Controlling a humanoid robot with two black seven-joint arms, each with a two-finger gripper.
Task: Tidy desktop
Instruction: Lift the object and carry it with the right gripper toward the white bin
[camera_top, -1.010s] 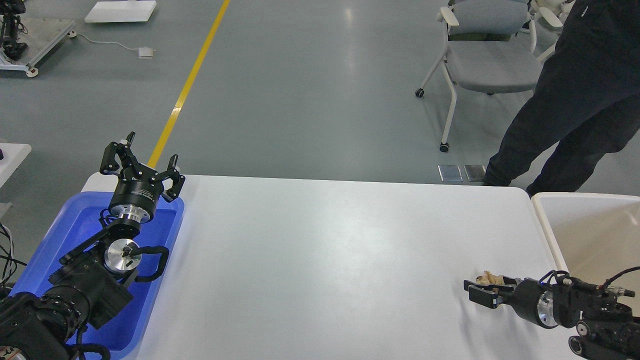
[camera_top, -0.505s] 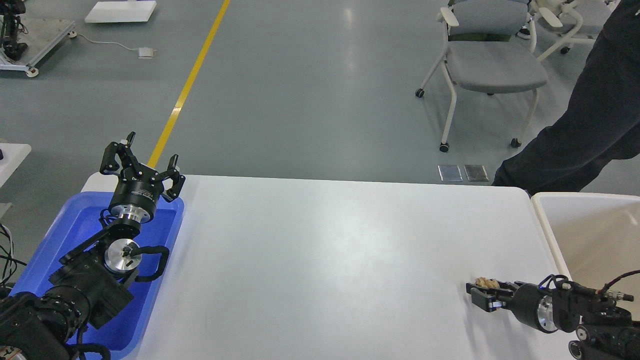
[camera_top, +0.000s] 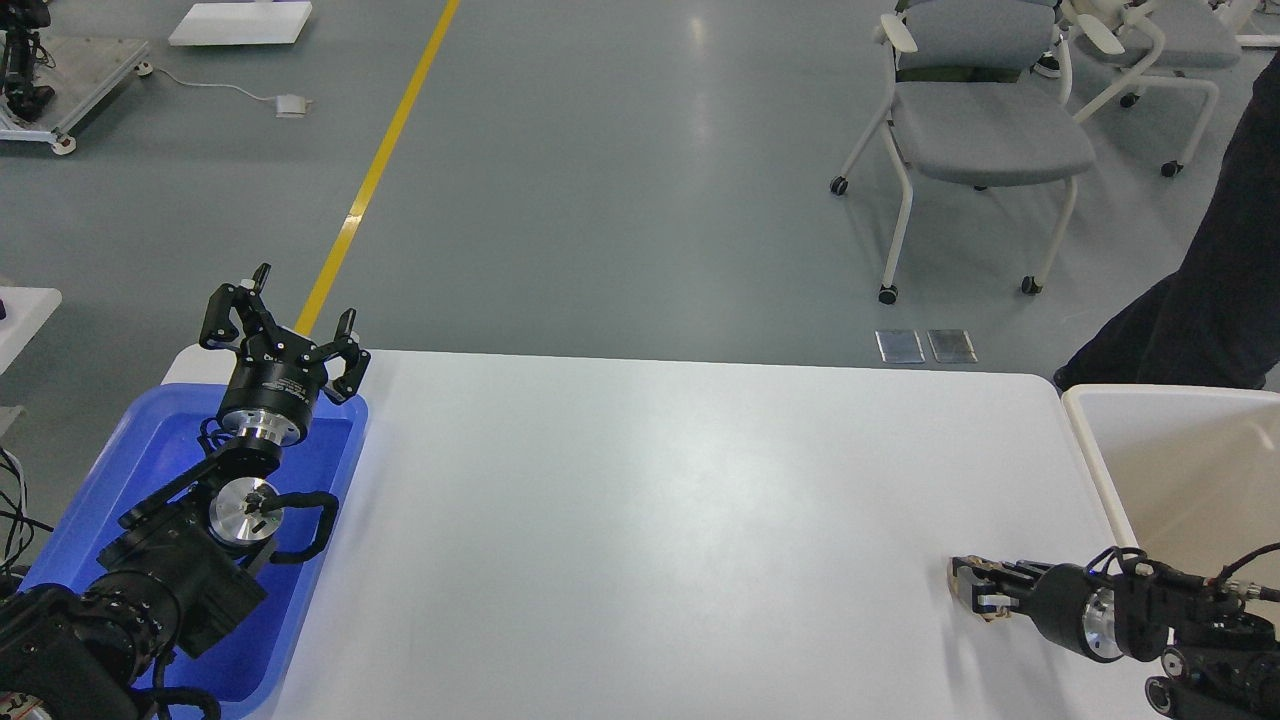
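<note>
The white desktop (camera_top: 650, 520) fills the middle of the head view. My right gripper (camera_top: 966, 590) lies low over its front right part, fingers drawn close around a small tan crumpled scrap (camera_top: 955, 573), of which only a sliver shows at the fingertips. My left gripper (camera_top: 285, 320) is open and empty, pointing up over the far end of the blue tray (camera_top: 150, 450), at the desktop's left edge.
A cream-white tub (camera_top: 1180, 470) stands against the desktop's right edge, beside my right arm. Beyond the table are a grey wheeled chair (camera_top: 980, 120) and a person's dark leg (camera_top: 1220, 290) at the far right. A yellow floor line (camera_top: 380, 160) runs behind the tray.
My right gripper's fingers have closed on the tan scrap and drawn slightly down and right. The person has walked off to the right. My left arm has not moved.
</note>
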